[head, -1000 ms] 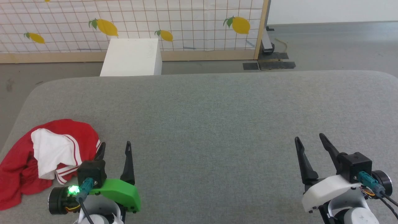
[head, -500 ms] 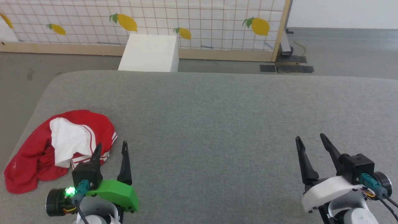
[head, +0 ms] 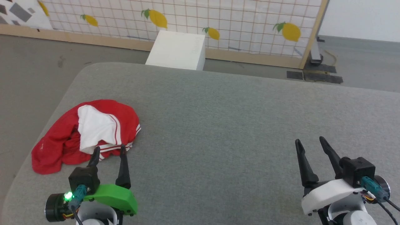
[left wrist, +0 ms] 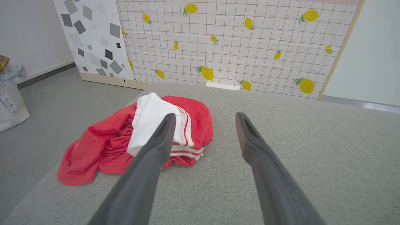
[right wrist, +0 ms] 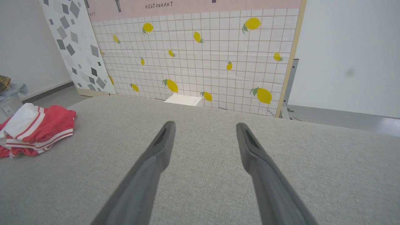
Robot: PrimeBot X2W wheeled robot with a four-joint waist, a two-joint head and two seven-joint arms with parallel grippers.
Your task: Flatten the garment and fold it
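The garment (head: 62, 137) lies crumpled in a red heap near the left edge of the grey padded table (head: 218, 125), a white sleeve with red-striped trim folded on top. It also appears as the garment (left wrist: 103, 140) in the left wrist view and the garment (right wrist: 34, 128) at the far left of the right wrist view. My left gripper (head: 109, 150) hovers open just in front of the heap's near edge, nothing between its fingers. My right gripper (head: 309, 140) stands open and empty over bare table at the lower right, far from the cloth.
A white box (head: 178, 50) stands on the floor behind the table's far edge, before a lemon-patterned grid partition (head: 218, 22). Grey floor drops off left of the table. A pale bag (left wrist: 9, 100) sits on the floor at far left.
The head camera has turned left, shifting the whole picture right and bringing the garment further into view. Both grippers stay open; the left one's fingertips now sit closer to the garment's near edge.
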